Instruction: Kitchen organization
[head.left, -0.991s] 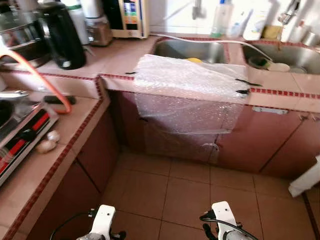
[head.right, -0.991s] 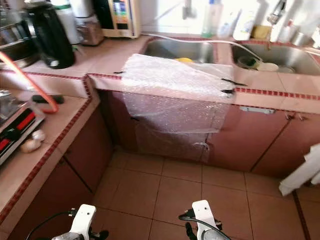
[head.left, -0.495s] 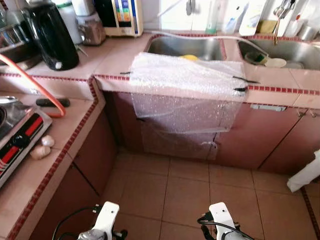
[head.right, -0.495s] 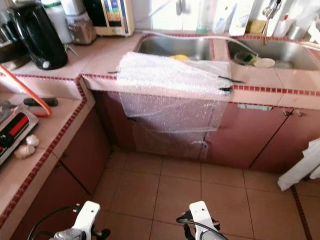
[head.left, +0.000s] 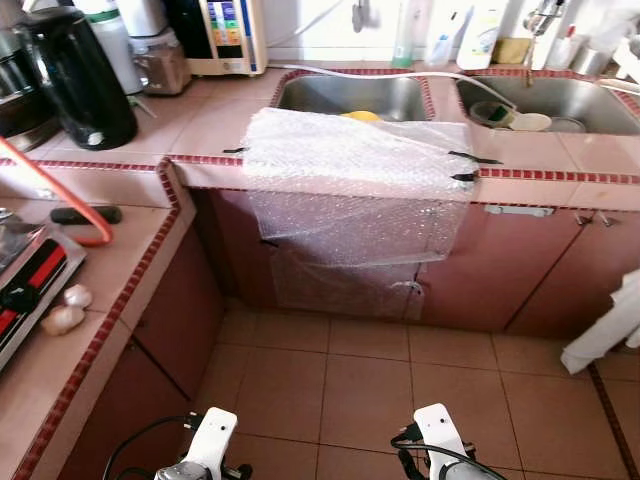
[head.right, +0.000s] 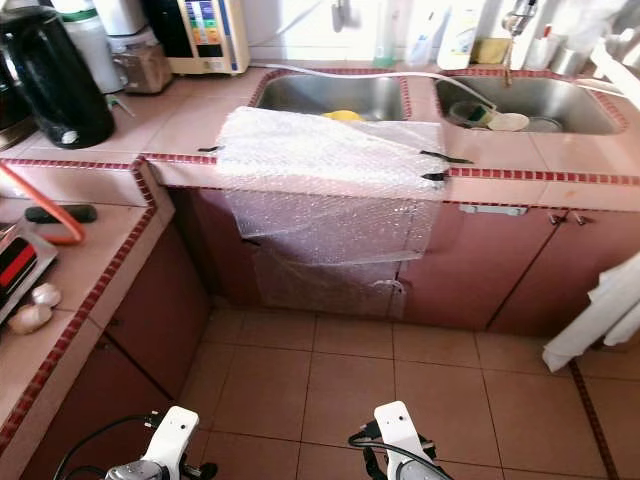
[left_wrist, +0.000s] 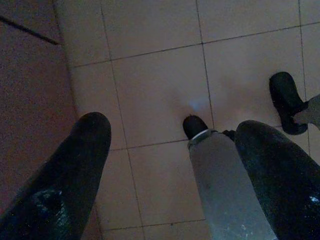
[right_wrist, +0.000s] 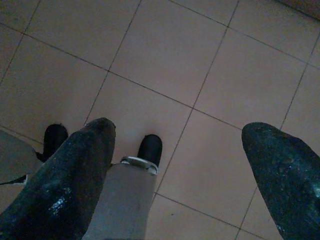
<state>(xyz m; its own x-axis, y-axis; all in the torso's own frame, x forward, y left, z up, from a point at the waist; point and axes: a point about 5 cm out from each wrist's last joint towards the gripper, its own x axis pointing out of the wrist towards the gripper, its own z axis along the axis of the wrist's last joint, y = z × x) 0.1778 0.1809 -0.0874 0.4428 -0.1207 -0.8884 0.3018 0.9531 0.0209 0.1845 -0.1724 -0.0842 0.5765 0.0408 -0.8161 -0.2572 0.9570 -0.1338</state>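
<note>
- Left eye view: you face an L-shaped pink tiled tabletop (head.left: 210, 115) with red trim. A sheet of bubble wrap (head.left: 355, 180) lies over its front edge before the left sink (head.left: 350, 97) and hangs down over the cabinet door (head.left: 345, 275). A yellow item (head.left: 362, 117) shows in that sink just behind the wrap.
- On your left, a black kettle (head.left: 72, 75) stands near the corner, an orange hose (head.left: 55, 185) curves across the lower tabletop, and two garlic bulbs (head.left: 68, 308) lie beside the stove (head.left: 25, 290).
- Right eye view: the second sink (head.right: 535, 105) holds a white dish (head.right: 508, 122), bottles (head.right: 440, 35) line the back wall, and a white cloth (head.right: 600, 315) hangs at the right edge. Both arms hang low over the floor (head.right: 440, 370), their white wrists at the bottom edge.
- Left wrist view: your left gripper (left_wrist: 172, 165) hangs idle, its two black fingers (left_wrist: 75, 170) spread wide with nothing between them, above the floor tiles and a person's leg (left_wrist: 220, 185) and black shoe (left_wrist: 194, 126).
- Right wrist view: your right gripper (right_wrist: 177, 170) is likewise released, fingers (right_wrist: 67, 180) far apart and empty, above tiles, a leg (right_wrist: 120, 200) and foot (right_wrist: 150, 148).
</note>
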